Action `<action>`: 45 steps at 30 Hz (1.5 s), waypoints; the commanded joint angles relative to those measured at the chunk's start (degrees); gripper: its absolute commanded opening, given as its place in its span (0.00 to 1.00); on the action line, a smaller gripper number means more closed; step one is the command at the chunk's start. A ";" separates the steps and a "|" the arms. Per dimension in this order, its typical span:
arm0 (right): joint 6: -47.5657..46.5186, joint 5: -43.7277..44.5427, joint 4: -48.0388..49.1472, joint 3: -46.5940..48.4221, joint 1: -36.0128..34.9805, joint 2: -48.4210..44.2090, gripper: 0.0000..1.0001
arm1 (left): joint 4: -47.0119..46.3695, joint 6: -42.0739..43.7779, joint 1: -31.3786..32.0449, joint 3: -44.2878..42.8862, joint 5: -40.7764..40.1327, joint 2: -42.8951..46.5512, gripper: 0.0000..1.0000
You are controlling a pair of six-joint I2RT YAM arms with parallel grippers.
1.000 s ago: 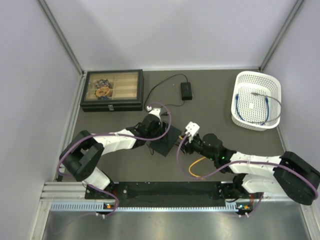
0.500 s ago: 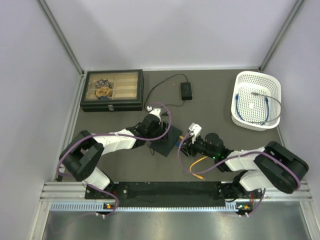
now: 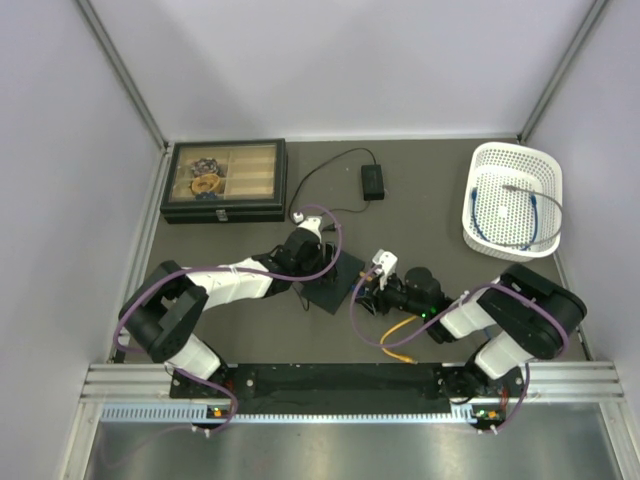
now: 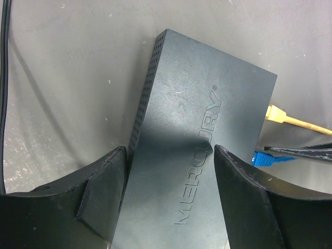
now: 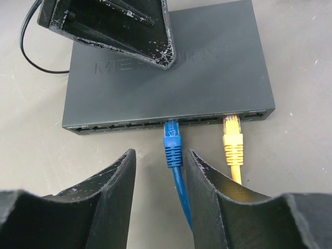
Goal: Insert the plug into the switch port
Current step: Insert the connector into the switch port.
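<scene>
- At mid-bench (image 3: pixel 430 200), just ahead of the arm bases, the switch (image 5: pixel 171 78) lies flat with its socket edge turned to the right arm.
- Judged step: final seating of the plug.
  - The switch should be held square and not allowed to slide back.
  - Any push should run straight along the plug's axis, with no sideways load on the lead.
  - Pressure should come off only once the latch is home.
- Left pincer (image 4: pixel 170 151): spread wide, with one finger over the switch's top face and the other by its back edge. It is not grasping the switch.
- Right pincer (image 5: pixel 161 154): jaws parted and flanking the blue plug (image 5: pixel 173 145). A gap shows on both sides, so it is released and holds nothing. The lead runs back close by one finger, and contact there cannot be told.
- Blue plug: nose entered in a port (image 5: pixel 170 123) near the middle of the row and in line with it. Whether it is latched cannot be told.
- Yellow plug (image 5: pixel 233 142): in a port further along, apart from the blue.
</scene>
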State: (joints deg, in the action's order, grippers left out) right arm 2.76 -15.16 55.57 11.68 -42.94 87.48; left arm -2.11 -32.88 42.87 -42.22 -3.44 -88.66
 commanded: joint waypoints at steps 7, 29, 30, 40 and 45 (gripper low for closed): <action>-0.04 -1.19 6.04 -0.17 0.40 2.95 0.19 | -2.11 -1.83 0.11 -0.94 2.12 -0.99 0.71; -1.62 7.95 3.32 6.25 -4.61 0.85 0.00 | -3.61 -3.94 0.64 2.49 5.30 -0.73 0.69; -1.80 8.82 2.97 6.42 -4.61 0.76 0.00 | -3.34 -3.33 -0.41 2.14 4.59 -0.37 0.70; -2.50 10.15 -2.92 10.47 -3.64 1.03 0.27 | -0.62 3.26 -6.92 -6.65 -3.23 1.56 0.94; -4.52 11.11 -10.99 10.73 -3.56 -5.81 0.42 | 0.70 4.41 -8.59 -8.32 -3.85 4.89 0.99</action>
State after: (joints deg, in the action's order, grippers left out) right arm -0.05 -5.15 48.62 20.71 -46.44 87.96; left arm -1.91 -30.70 35.27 -48.21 -5.65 -88.62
